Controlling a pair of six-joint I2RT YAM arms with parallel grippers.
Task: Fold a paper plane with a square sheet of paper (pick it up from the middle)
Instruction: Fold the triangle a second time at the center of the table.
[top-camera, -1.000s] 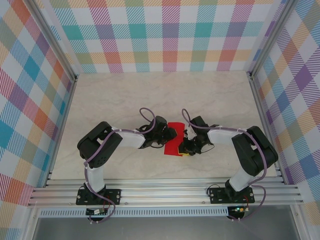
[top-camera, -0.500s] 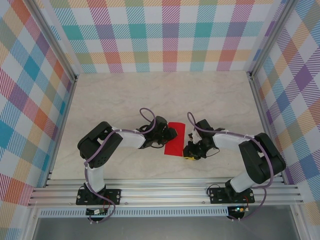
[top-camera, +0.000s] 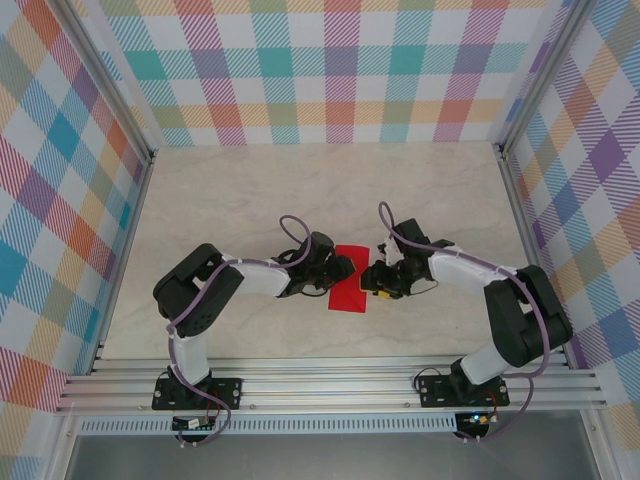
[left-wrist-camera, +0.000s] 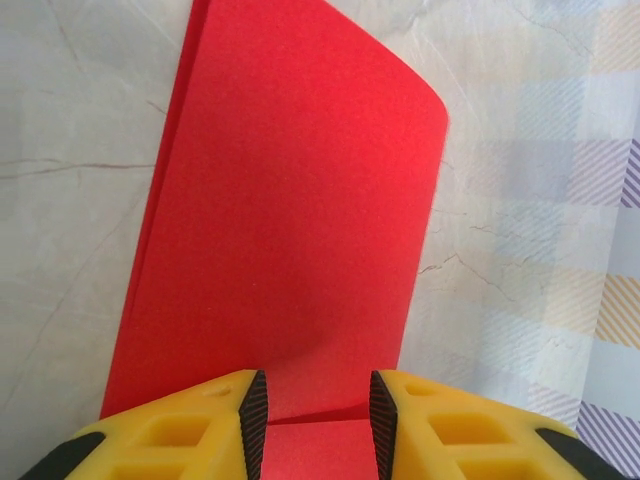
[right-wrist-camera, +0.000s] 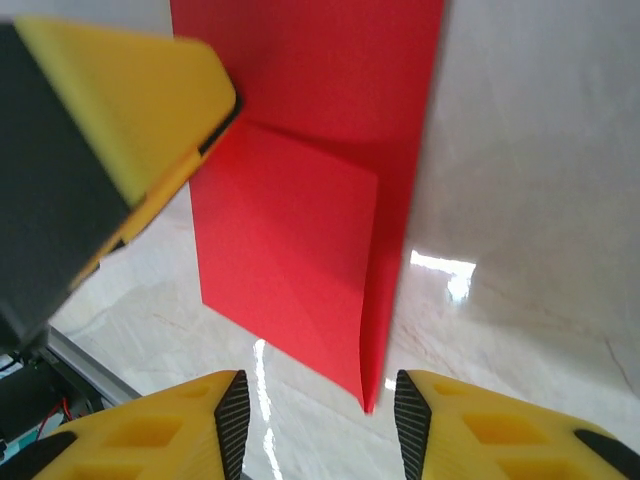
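The red sheet of paper (top-camera: 350, 287) lies folded into a narrow oblong on the marble table, between the two grippers. My left gripper (top-camera: 337, 272) rests on its left edge. In the left wrist view the paper (left-wrist-camera: 300, 200) runs flat under and between the spread pads (left-wrist-camera: 255, 420), which pinch nothing. My right gripper (top-camera: 376, 283) stands at the paper's right edge with its jaws apart. In the right wrist view the paper's (right-wrist-camera: 300, 230) pointed near corner hangs between the fingertips (right-wrist-camera: 232, 420) without touching them. One folded layer stands slightly raised. The left finger (right-wrist-camera: 130, 90) presses the paper's far side.
Plaid walls (top-camera: 340, 70) and aluminium rails (top-camera: 330, 385) enclose the table. Bare marble (top-camera: 330, 190) stretches behind the grippers and to both sides. Cables loop above each wrist.
My right gripper has opened and let go of the paper's edge, and it has shifted a little toward the back. The left gripper has stayed on the paper.
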